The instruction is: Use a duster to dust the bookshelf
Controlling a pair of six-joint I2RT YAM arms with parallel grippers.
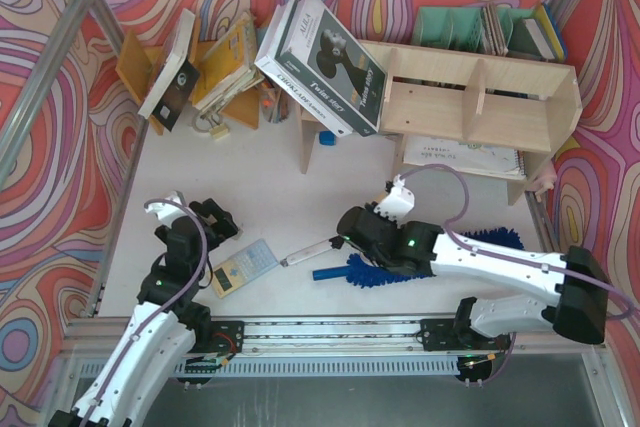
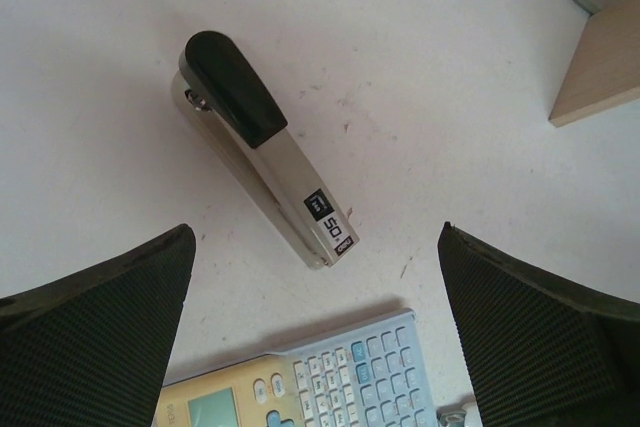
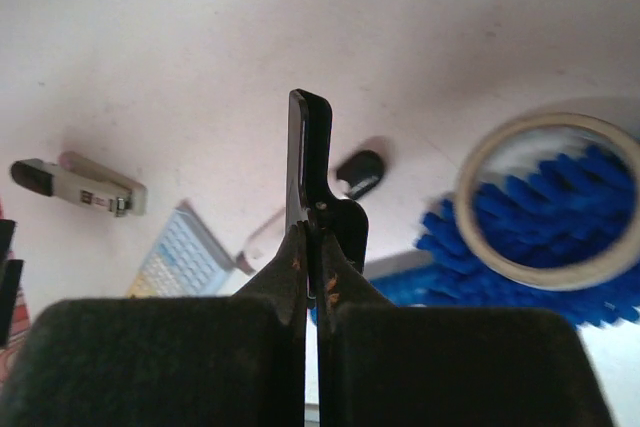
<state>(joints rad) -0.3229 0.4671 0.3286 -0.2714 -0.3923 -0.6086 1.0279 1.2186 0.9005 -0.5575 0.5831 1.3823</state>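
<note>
Top external: white table (image 1: 262, 197), swirly multicoloured walls (image 1: 40, 177), plywood bookshelf (image 1: 440, 107) at back.

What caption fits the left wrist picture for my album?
Open left claw above a grey stapler and a calculator on the white table.

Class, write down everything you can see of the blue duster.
The duster is bright blue: a long head of shaggy, soft-looking strands and a short smooth handle, seemingly plastic. It lies flat on the white table, in front of the bookshelf, handle pointing left. The right arm crosses above it and hides its middle; the shut right hand does not hold it. A pale ring rests on its strands.
</note>
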